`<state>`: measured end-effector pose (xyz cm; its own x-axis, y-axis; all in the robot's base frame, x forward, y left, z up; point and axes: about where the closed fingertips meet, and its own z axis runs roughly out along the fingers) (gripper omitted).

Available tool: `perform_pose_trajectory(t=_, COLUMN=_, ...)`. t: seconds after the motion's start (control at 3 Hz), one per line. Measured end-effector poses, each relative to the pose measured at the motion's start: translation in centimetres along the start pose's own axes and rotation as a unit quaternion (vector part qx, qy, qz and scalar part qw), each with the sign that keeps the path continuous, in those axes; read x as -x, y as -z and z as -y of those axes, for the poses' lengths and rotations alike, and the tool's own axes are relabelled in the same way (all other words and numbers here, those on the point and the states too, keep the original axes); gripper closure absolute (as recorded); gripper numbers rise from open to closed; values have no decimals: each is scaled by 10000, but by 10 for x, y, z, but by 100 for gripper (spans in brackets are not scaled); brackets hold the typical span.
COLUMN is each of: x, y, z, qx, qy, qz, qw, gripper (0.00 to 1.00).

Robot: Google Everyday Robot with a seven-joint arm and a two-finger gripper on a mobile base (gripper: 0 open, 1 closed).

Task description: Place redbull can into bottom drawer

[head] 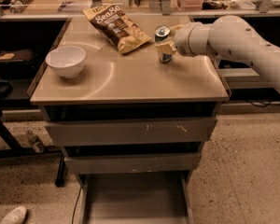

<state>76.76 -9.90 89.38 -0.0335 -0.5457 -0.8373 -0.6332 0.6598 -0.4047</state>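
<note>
The redbull can [162, 42] stands upright on the cabinet top [130, 80], right of centre toward the back. My gripper [167, 44] reaches in from the right on a white arm, and its tan fingers [166, 47] sit around the can's sides. The can still rests on the surface. The bottom drawer [135, 199] is pulled out at the foot of the cabinet, and the part of its grey floor in view is bare.
A brown chip bag [115, 26] lies at the back, just left of the can. A white bowl [66, 61] sits on the left side. The scratched-front top drawer [130, 132] and middle drawer [133, 163] are shut. Shelves with clutter stand behind.
</note>
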Motion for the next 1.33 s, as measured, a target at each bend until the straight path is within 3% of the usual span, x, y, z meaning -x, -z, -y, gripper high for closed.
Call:
perform_pose_trajectory(t=0.33, x=4, y=12, z=-12, qx=277, qy=-71, qz=191, qw=9994, gripper=100)
perform_pose_trajectory(t=0.67, x=11, y=49, z=-23, qx=353, qy=-158, qz=462, qw=9982, gripper=100)
perform_pose_trajectory(t=1.0, x=16, y=96, z=-27, qx=249, qy=-275, qz=745, qw=9965, gripper=100)
perform_pose_trajectory(t=1.33, x=11, y=143, z=-36, qx=117, qy=-262, qz=810, qw=9963, gripper=100)
